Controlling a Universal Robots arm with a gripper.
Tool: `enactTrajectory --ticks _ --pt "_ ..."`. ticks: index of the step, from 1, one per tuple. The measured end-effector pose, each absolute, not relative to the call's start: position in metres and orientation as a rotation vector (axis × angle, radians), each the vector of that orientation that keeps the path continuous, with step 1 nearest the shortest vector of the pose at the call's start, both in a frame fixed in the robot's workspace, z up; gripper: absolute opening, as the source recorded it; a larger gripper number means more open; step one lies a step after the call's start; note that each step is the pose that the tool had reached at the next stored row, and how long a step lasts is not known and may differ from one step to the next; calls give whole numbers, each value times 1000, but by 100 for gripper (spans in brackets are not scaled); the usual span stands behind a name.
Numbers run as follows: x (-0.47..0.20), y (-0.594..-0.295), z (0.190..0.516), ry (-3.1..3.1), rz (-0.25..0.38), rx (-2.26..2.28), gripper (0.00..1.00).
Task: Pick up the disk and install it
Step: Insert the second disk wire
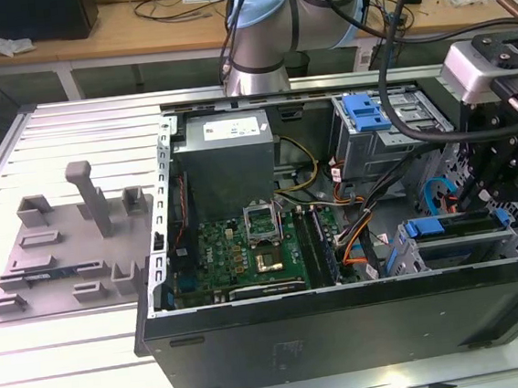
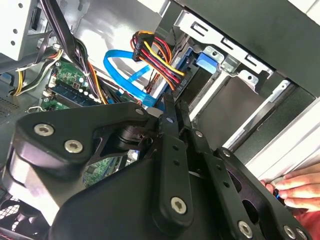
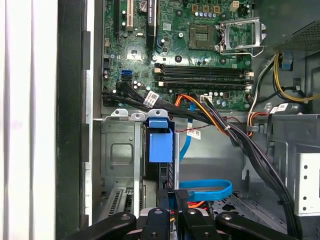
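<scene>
One computer case [image 1: 346, 332], one motherboard [image 1: 246, 250], one grey fixture tray [image 1: 63, 259], one hand [image 2: 300, 192].

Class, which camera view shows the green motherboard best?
The first wrist view: the motherboard faces the camera, sockets and slots plain. The exterior view shows it slanted inside the case; the second wrist view, a corner past the gripper.

A ribbed, slatted metal worktop [image 1: 70, 139] is shown in the exterior view. Two items are carried directly on it. An open black computer case [image 1: 345, 323], laid on its side with the motherboard exposed, is placed towards the exterior view's right. A grey moulded fixture tray [image 1: 63, 259] with upright posts and slots is set just beside the case, towards the exterior view's left.
</scene>
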State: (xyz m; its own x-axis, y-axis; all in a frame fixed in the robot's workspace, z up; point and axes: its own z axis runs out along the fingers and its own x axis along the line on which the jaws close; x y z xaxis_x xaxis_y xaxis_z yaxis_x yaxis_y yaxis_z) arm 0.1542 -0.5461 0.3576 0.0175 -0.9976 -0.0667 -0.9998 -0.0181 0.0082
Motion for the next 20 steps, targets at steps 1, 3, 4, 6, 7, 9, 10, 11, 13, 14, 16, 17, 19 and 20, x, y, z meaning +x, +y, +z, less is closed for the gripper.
enactTrajectory --ticks 1,3,4,6,7,9,10,11,13,14,16,17,19,20 --pt "154 -546 358 2172 83 -2212 16" --pt "154 -546 357 2170 83 -2213 16" --pt "154 -546 357 2167 83 -2216 16" --pt "155 -546 356 2159 83 -2224 16" --pt "155 -546 356 2156 83 -2228 16" --pt "155 -546 355 2151 84 -2232 16" --pt "155 -546 355 2150 84 -2233 16" --pt "155 -546 355 2148 83 -2235 16" --pt "155 -546 355 2146 84 -2237 16" --pt "155 -546 355 2145 84 -2238 16" --pt "155 -546 354 2144 84 -2239 16" --pt "155 -546 354 2143 84 -2240 16" --pt "155 -546 354 2142 84 -2241 16" --pt "155 -546 354 2142 84 -2241 16"
